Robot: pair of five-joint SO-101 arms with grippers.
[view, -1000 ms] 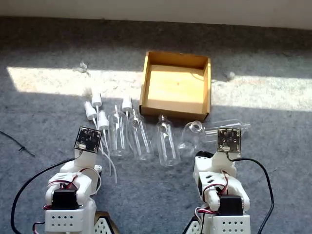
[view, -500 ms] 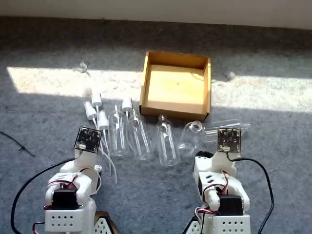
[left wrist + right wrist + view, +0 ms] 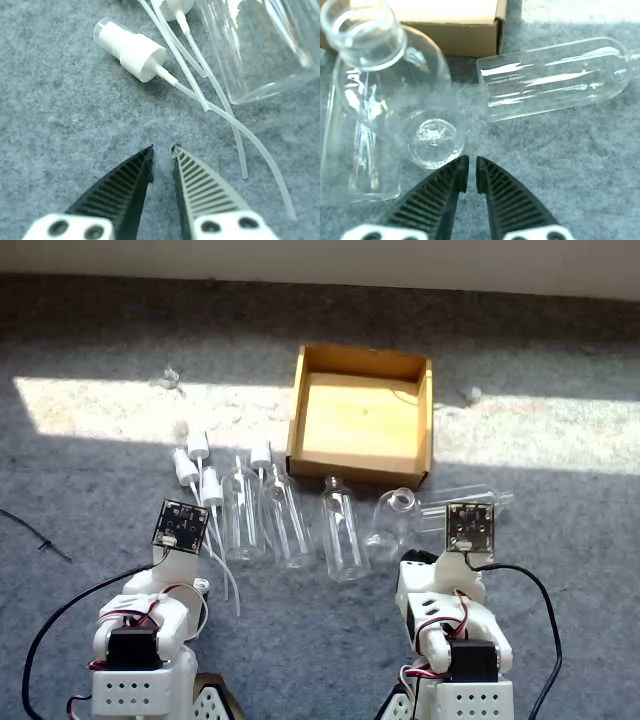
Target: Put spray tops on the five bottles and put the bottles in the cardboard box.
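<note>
Several clear bottles stand or lie on the grey carpet in front of the cardboard box [image 3: 365, 415]: three lie side by side [image 3: 285, 515], one stands upright [image 3: 395, 512], and one lies on its side [image 3: 470, 500]. White spray tops [image 3: 198, 462] with long tubes lie left of them. My left gripper [image 3: 161, 150] is slightly open and empty just above the carpet, a short way from one spray top [image 3: 131, 47] and its tube [image 3: 235, 130]. My right gripper [image 3: 471, 164] is shut and empty, close to the base of the upright bottle [image 3: 385, 100], with the lying bottle [image 3: 555, 77] beyond it.
The box is open and shows a bare bottom [image 3: 362, 425]. A black cable [image 3: 35, 535] lies at the far left. Small white scraps [image 3: 168, 375] sit on the carpet behind the spray tops. The box wall [image 3: 445, 42] is just beyond the upright bottle.
</note>
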